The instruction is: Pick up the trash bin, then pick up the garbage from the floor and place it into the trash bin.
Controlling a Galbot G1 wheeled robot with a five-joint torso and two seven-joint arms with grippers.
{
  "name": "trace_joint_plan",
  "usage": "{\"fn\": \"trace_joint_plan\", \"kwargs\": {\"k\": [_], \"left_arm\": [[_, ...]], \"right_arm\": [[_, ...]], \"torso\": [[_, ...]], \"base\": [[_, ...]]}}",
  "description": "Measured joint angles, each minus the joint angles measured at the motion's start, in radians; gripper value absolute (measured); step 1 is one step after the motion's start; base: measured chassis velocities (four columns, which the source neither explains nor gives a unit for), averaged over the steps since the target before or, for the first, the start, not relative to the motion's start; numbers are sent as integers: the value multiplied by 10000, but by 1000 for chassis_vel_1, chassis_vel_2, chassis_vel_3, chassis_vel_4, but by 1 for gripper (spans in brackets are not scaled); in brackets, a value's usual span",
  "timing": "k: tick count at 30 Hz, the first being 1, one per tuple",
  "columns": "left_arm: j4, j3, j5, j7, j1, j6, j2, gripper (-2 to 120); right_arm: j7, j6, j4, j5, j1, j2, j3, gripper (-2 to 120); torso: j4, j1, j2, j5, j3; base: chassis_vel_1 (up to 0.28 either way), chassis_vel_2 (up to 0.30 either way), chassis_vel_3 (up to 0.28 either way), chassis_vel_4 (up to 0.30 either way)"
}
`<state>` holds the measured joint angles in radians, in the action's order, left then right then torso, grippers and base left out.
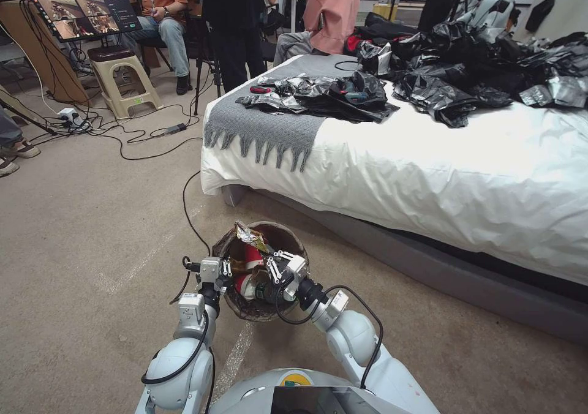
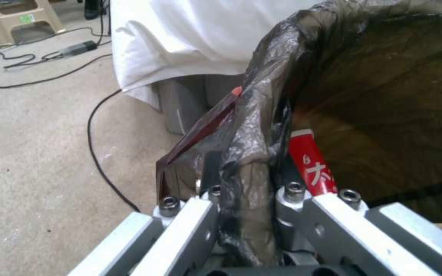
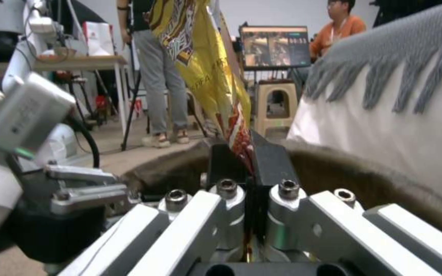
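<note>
Glossy, seemingly foil snack wrapper (image 3: 208,73)

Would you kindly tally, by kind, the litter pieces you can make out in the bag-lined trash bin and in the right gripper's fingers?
Red-and-white paper cups, inside the small round bin lined with a dark brown bag: 2
Crinkled yellow-and-red snack wrapper, pinched by the right gripper: 1
Dark bottle-like piece, unclear: 1
Total: 4
</note>
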<state>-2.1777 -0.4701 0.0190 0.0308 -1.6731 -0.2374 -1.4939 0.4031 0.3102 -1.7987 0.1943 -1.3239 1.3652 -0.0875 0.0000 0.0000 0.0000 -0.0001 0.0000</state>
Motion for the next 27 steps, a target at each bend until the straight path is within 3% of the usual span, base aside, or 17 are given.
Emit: {"fn": "trace_joint_plan", "kwargs": {"k": [9,22,25,27], "left_arm": [[-50,25,-12,2,-5,-4,-16,3],[-68,-29,23,0,37,-24,-17,3],[-64,-40,39,2,70,-53,-20,3],[-65,-39,41,2,76,-63,-21,3]], "right_arm": [[-102,3,573,-180,129,140,114,-1],[-47,93,763,-363,10,90,57,43],[11,108,723,-369,-37,60,20,59],[34,110,708,-370,-45,56,14,61]], "torso": [[0,0,0,0,0],[0,0,0,1,0],[0,0,0,1,0],[0,0,0,1,0]], "base": [[0,0,0,0],[0,0,0,0],[0,0,0,0],[0,0,0,0]]}}
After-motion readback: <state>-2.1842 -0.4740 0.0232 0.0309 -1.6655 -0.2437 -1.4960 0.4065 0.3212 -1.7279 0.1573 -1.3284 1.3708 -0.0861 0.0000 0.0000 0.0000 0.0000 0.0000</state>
